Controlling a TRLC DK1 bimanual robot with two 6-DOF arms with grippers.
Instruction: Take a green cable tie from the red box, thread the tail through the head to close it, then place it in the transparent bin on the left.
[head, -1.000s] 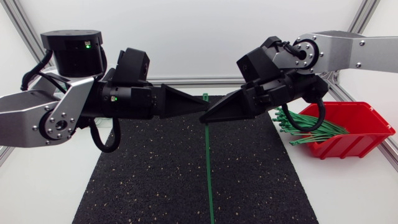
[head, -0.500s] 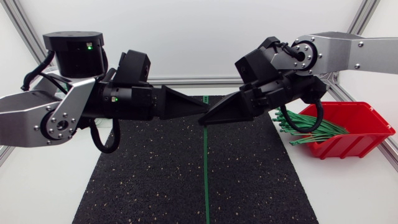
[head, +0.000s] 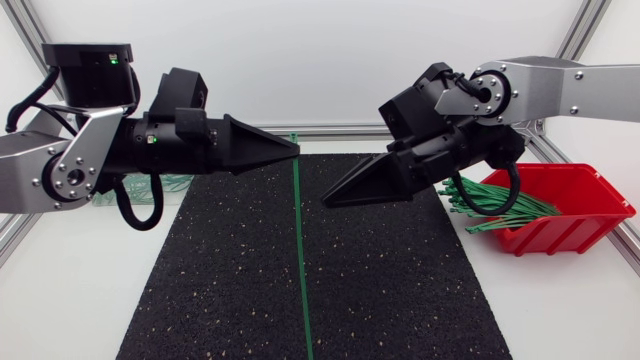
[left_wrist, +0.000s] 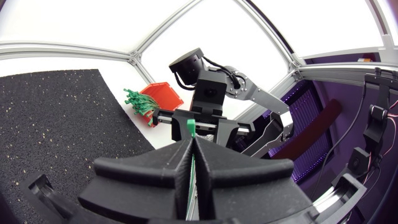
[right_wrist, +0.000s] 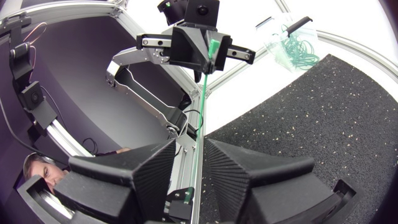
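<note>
At the near edge of the black mat (head: 400, 290) the tail of the green cable tie (head: 300, 260) comes into the head view. From there the tie runs as one straight strip up to the left gripper (head: 292, 150). That gripper is closed tight on it just below the head, which pokes out above the fingertips in the left wrist view. Beside it, and clear of the tie, the right gripper (head: 330, 198) has its fingers parted with nothing between them (its own camera only looks through the gap at the tie ahead).

A second ago both tips met on the tie over the middle of the mat. Since then the right has let go and kept its place, while the left arm has drawn back toward its own side, taking the tie with it. So the tie has been handed over, but it is not yet closed: no loop shows, and the tail hangs free.

In my judgement the threading is still to do. The right gripper would need to take the tail again and bring it round to the head.

Farther off, the red box (head: 580, 215) sits at the right with more ties (head: 490, 200) spilling over its rim. The transparent bin (right_wrist: 292, 43) lies beyond the left arm, with closed green loops already in it.
</note>
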